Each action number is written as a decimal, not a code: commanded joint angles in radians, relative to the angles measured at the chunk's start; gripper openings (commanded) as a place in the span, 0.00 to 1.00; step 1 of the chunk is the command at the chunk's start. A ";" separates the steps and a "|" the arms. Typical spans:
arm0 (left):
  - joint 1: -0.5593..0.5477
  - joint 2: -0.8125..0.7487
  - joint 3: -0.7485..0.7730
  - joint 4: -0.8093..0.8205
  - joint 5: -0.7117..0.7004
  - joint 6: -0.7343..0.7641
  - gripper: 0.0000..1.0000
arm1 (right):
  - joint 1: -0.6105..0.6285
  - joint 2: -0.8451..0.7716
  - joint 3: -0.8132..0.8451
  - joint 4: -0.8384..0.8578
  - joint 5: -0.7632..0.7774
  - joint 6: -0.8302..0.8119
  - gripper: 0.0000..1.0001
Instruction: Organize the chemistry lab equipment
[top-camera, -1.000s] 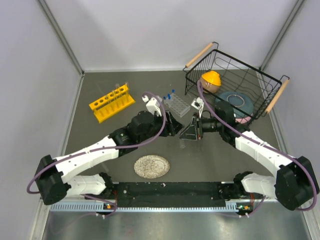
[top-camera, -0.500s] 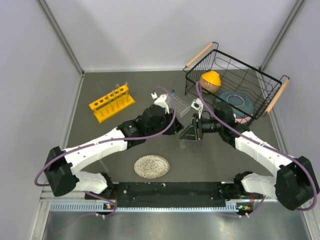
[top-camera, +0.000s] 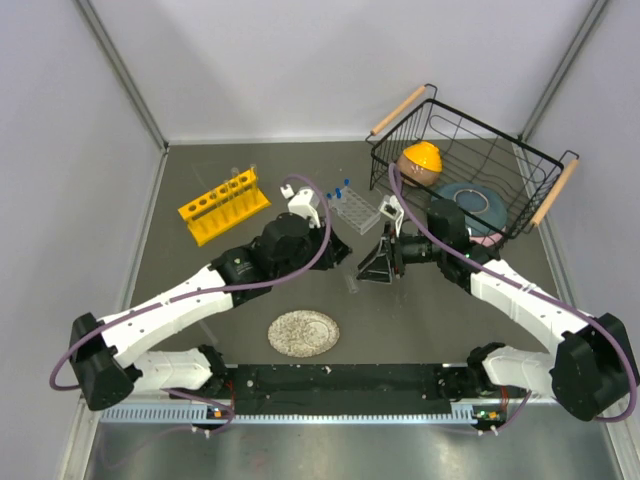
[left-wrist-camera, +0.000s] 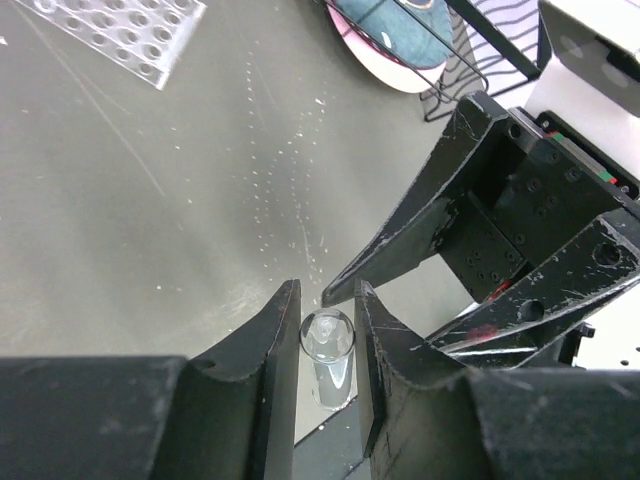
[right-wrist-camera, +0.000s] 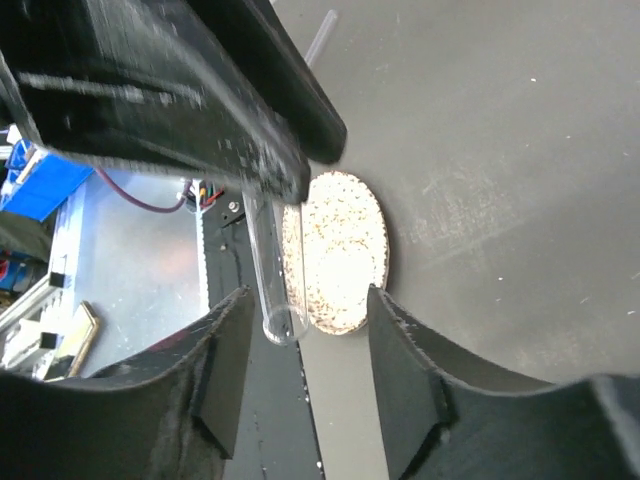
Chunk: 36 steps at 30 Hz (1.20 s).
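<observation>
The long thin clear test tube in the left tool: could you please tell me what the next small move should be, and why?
Probably carry the long thin clear test tube away from the right tool, toward the yellow rack. The left tool is shut on it, and the right wrist view shows its open end between the right tool's open jaws, so the handover from the right tool to the left looks just done.
</observation>
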 joint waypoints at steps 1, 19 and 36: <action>0.037 -0.086 -0.042 -0.008 -0.051 0.023 0.15 | 0.002 -0.033 0.054 -0.024 -0.014 -0.065 0.57; 0.508 -0.292 -0.203 0.134 -0.485 0.411 0.15 | -0.008 -0.066 0.151 -0.349 -0.007 -0.484 0.84; 0.861 0.026 -0.124 0.406 -0.386 0.486 0.15 | -0.011 -0.081 0.155 -0.371 0.007 -0.504 0.85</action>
